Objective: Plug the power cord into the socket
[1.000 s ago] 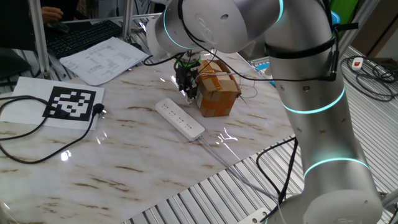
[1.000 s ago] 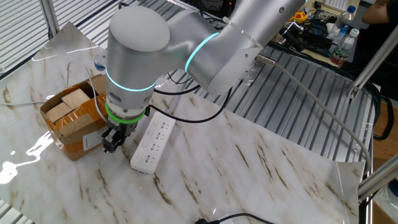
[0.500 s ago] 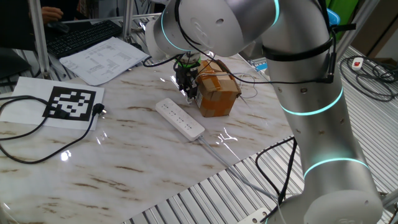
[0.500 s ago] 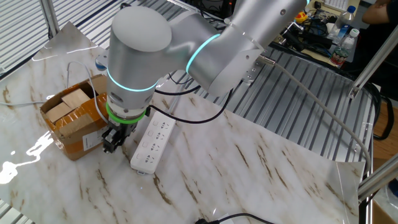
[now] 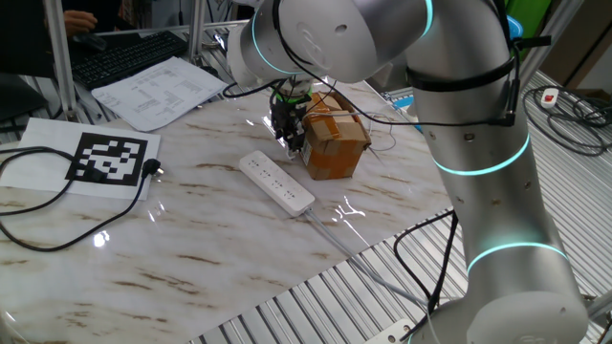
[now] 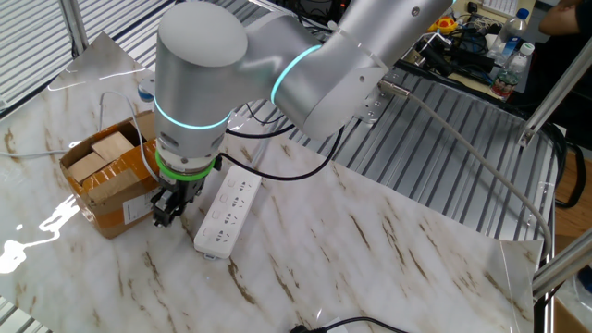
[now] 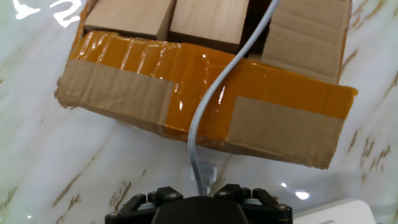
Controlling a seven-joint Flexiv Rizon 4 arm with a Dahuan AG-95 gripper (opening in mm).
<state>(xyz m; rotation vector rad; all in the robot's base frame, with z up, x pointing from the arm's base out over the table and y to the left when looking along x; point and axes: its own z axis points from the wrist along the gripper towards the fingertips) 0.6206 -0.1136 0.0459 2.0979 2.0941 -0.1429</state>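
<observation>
The socket [image 5: 276, 182] is seen lying flat on the marble bench [image 5: 191, 239], its row of outlets facing up, and a white cable is led off from its near end toward the bench edge in one fixed view. In the other fixed view the socket [image 6: 228, 210] is found just right of the claw [image 6: 168, 211]. Just beside it, and apart from it, an open cardboard box [image 5: 335, 141] bound with amber tape is placed, wooden blocks [image 7: 168, 17] shown inside it from the hand view.

The claw [image 5: 289, 140] is held low between socket and box, pointed straight down at the bench, with the wrist upright above it and the big silver arm [image 5: 469, 143] bent over from the right. A thin white cord [image 7: 208, 106] is seen running from the fingertips up across the box; something white appears to be pinched there, though whether the claw is closed on it cannot be told. A black power cord [image 5: 57, 205] is laid well apart, near a printed marker sheet [image 5: 107, 160].
</observation>
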